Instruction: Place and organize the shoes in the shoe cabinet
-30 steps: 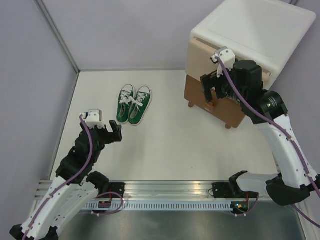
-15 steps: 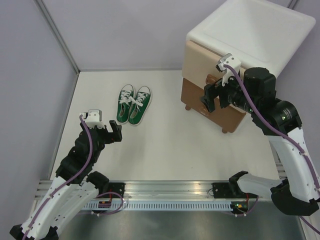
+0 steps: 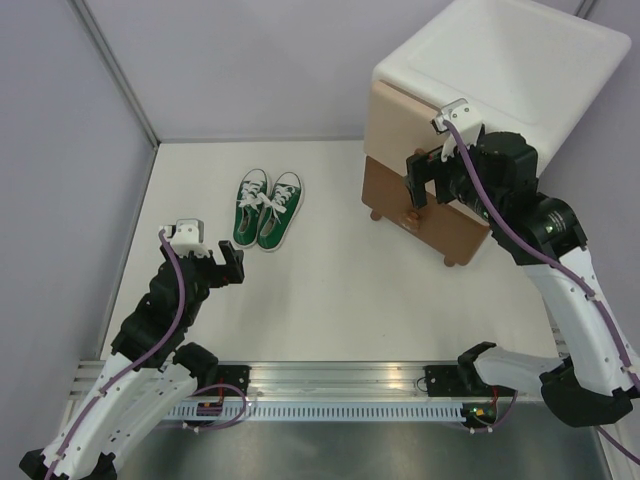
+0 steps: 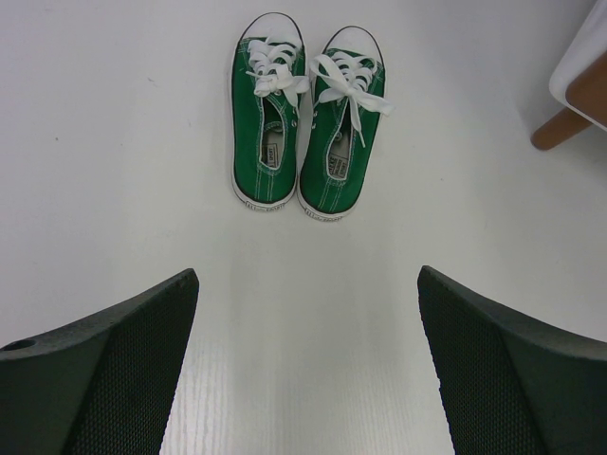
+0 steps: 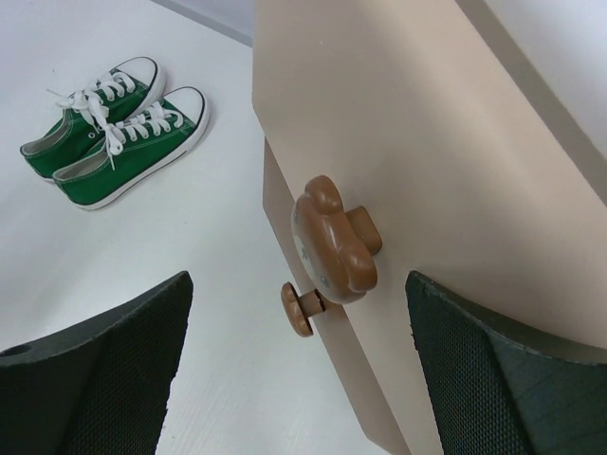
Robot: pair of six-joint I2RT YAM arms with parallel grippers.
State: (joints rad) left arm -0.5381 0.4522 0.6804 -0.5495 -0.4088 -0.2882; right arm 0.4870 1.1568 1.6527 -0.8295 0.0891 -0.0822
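Observation:
A pair of green sneakers (image 3: 267,208) lies side by side on the white table, toes pointing away from me; it also shows in the left wrist view (image 4: 305,123) and the right wrist view (image 5: 119,128). The blue pair is not in view. The shoe cabinet (image 3: 500,60) stands at the back right. My right gripper (image 3: 426,185) is open just in front of the beige drawer (image 5: 427,142), with the bear knob (image 5: 334,237) between its fingers but untouched. My left gripper (image 3: 215,262) is open and empty, short of the green shoes.
The brown lower drawer (image 3: 400,190) has a small knob (image 5: 302,309) below the bear knob. A brown cabinet foot (image 4: 560,128) rests on the table. Grey walls close in the left and back. A metal rail (image 3: 330,385) runs along the near edge.
The cabinet has shifted a little toward the left and near side. My right gripper dipped and then rose again in front of the drawers. The left arm has not moved.

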